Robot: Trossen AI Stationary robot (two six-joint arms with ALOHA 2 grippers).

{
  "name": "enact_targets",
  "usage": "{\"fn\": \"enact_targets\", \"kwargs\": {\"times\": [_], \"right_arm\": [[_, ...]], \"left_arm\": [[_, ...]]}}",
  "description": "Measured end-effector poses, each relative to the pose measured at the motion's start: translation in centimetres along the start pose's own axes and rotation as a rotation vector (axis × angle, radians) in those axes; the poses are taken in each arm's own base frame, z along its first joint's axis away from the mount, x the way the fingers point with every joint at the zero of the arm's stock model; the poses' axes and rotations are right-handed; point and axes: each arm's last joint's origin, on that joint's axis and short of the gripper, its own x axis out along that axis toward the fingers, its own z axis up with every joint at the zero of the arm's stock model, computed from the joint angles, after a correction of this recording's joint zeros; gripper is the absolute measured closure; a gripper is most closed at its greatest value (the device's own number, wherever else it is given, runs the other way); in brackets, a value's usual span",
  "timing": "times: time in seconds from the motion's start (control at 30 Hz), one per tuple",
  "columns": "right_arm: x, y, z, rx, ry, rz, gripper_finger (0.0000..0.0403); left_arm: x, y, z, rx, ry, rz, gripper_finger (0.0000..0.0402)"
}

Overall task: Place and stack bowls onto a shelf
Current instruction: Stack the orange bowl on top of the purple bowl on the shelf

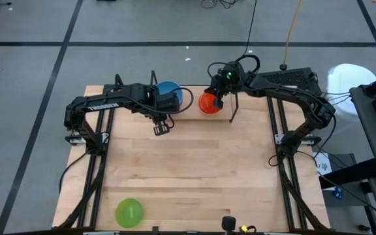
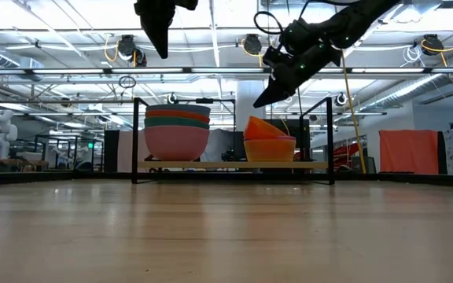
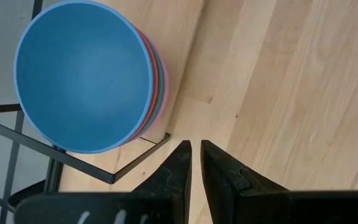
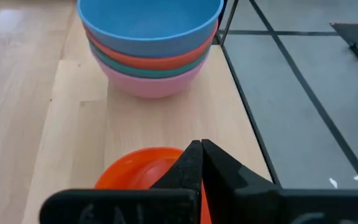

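While the right gripper (image 1: pixel 218 98) hangs over the shelf (image 2: pixel 234 165) at about one o'clock on the tabletop (image 1: pixel 194 170), its fingers pressed together on the rim of the orange-red bowl (image 1: pixel 207 102), that bowl sits tilted on a second stack: in the low view it leans on a yellow bowl (image 2: pixel 269 148) with a purple edge just showing beneath it. Just beside this stack, at eleven o'clock, stands the finished one, a blue bowl (image 3: pixel 82 74) on top, then a red one (image 4: pixel 154 60), a teal one (image 4: pixel 151 72) and a pink bowl (image 4: pixel 149 86) at the bottom, all on the wooden plank. The left gripper (image 1: pixel 161 128) hovers off the shelf's front edge near that stack, fingers nearly together and holding nothing. A green bowl (image 1: pixel 128 212) lies alone at seven o'clock, well apart from everything, not yet shelved. I judge the step in hand to be seating the orange-red bowl. To do it well, level the bowl so its rim sits concentric with the yellow one before letting go, lower gently so the stack does not slide toward the blue stack or off the plank, and open only once it rests flat
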Motion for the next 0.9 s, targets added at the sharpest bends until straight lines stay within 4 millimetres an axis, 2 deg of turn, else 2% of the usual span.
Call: {"fn": "enact_targets", "kwargs": {"times": [0.23,0.7,0.9], "right_arm": [[0.4,0.0,-0.4,-0.005,-0.013,-0.002,0.0403],[3.3,-0.2,-2.3,0.024,0.030,0.067,0.0403],[3.1,-0.2,-2.1,0.022,0.027,0.065,0.0403]], "left_arm": [[0.0,0.0,0.0,-0.003,0.000,0.000,0.0360],[0.0,0.0,0.0,-0.019,-0.001,0.000,0.0360],[0.0,0.0,0.0,-0.024,0.000,0.000,0.0360]]}}
